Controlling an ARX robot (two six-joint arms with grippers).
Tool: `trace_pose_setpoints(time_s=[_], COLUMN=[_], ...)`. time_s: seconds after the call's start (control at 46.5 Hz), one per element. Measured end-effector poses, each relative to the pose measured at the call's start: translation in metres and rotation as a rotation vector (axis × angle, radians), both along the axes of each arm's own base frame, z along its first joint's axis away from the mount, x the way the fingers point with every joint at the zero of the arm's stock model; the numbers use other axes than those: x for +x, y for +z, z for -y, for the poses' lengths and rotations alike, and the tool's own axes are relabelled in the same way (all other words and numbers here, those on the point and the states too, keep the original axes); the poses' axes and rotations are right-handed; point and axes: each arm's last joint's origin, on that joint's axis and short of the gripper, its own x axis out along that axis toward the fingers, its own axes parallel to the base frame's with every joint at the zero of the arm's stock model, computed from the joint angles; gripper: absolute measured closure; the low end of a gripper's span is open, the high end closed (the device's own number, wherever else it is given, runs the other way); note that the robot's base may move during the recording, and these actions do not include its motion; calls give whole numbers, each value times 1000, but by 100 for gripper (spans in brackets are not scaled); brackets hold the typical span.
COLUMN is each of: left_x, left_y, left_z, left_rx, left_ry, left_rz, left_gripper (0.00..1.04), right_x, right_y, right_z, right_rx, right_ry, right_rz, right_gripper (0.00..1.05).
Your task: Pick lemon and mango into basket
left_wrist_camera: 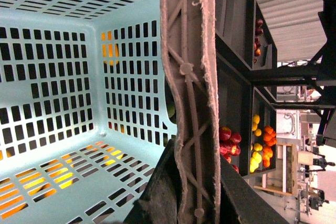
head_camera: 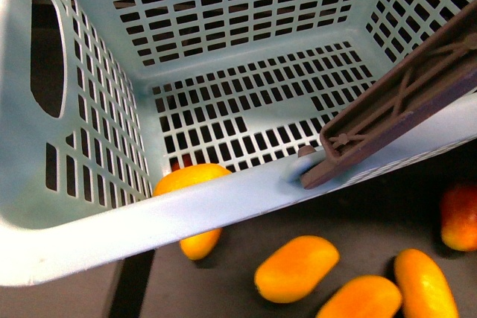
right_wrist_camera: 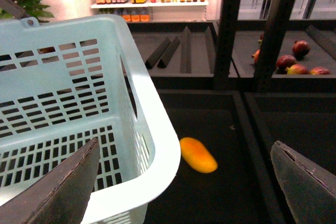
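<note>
The basket (head_camera: pixel 223 206) hung tilted and close up. Its near rim ran from 8 to 2 o'clock. The left claw (left_wrist_camera: pixel 197 156) was clamped on the brown handle (left_wrist_camera: pixel 189 77). The right claw (right_wrist_camera: pixel 185 145) was wide apart beside the basket and held nothing. One mango lay inside the basket, the others outside, on the dark shelf (head_camera: pixel 358 221) under the rim. The middle mango (head_camera: pixel 297 267) lay at 5 o'clock, its long side pointing from 8 to 2. The hidden mango (head_camera: pixel 200 243) peeked out from behind the rim.
</note>
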Motion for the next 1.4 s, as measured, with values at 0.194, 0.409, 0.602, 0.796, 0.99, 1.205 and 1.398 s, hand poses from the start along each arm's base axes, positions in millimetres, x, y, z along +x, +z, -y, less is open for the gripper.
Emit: trace_pose_setpoints(time_s=[0.194, 0.409, 0.602, 0.796, 0.99, 1.205, 1.398], left_x=[0, 4, 2, 0, 0, 1, 1], left_y=[1, 1, 1, 1, 1, 1, 1], left_z=[0, -5, -2, 0, 1, -1, 0], left_rx=[-1, 14, 7, -5, -7, 5, -2], left_ry=[-1, 42, 11, -7, -8, 15, 1], left_rz=[2, 15, 10, -1, -4, 7, 2], left_gripper=[98, 98, 98, 98, 98, 98, 98], right_x=[0, 0, 7, 21, 40, 51, 51], right_y=[0, 0, 0, -10, -26, -61, -110], right_z=[0, 0, 1, 41, 97, 157, 195], right_rx=[0, 0, 70, 68, 104, 137, 170], right_ry=[1, 4, -219, -678, -660, -648, -676], right_rz=[2, 0, -192, -453, -486, -564, -687], right_gripper=[9, 9, 9, 9, 9, 9, 9])
